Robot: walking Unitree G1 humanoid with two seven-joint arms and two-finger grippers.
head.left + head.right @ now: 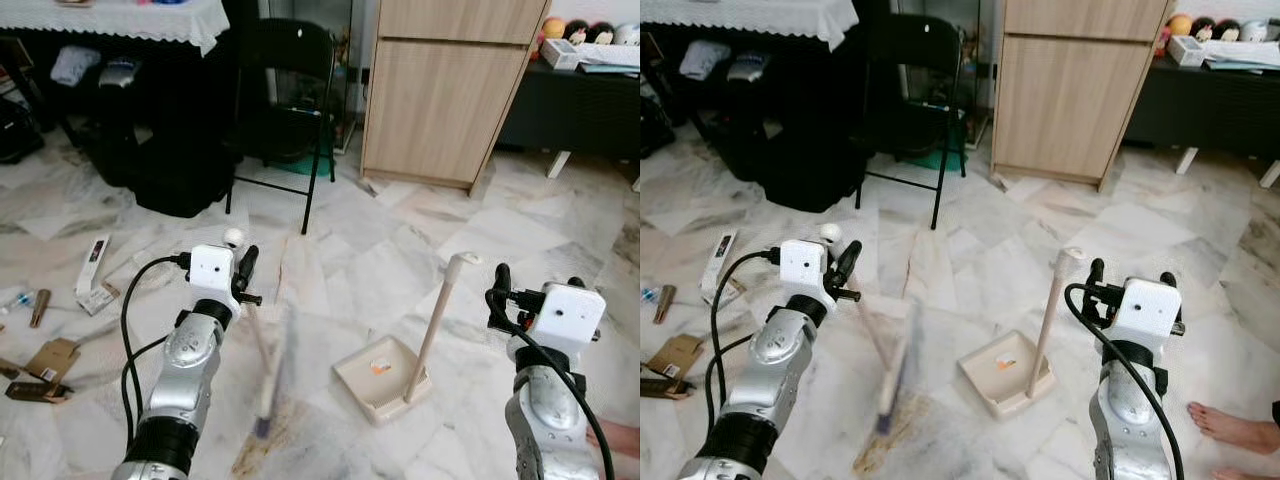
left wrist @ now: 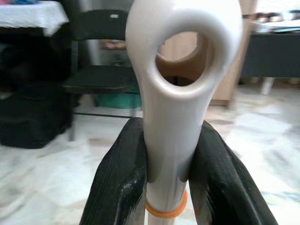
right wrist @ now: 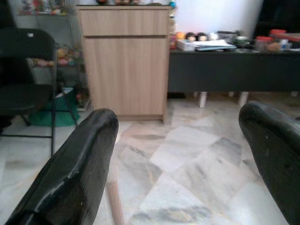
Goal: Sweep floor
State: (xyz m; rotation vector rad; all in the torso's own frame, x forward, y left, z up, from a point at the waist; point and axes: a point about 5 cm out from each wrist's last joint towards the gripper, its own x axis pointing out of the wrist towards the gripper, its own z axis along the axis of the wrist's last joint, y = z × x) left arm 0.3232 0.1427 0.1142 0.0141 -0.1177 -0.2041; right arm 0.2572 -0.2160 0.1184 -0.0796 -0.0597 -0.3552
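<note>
My left gripper (image 2: 168, 140) is shut on the broom handle (image 2: 180, 70), just under its white top with the round hole and above an orange ring. From the head, the left gripper (image 1: 242, 262) sits low on the left. The broom (image 1: 266, 385) slants down from it, blurred, to the marble floor. A cream dustpan (image 1: 377, 385) with an upright pale handle (image 1: 437, 320) stands on the floor between the arms, with a small orange scrap (image 1: 380, 367) in it. My right gripper (image 1: 537, 287) is open just right of the dustpan handle, holding nothing.
A black folding chair (image 1: 285, 90) and a wooden cabinet (image 1: 445, 90) stand ahead. A black bag (image 1: 180, 170) sits under a cloth-covered table (image 1: 120, 20). A white packet (image 1: 95, 270) and cardboard scraps (image 1: 50, 360) litter the left floor. A person's bare foot (image 1: 1230, 425) is near right.
</note>
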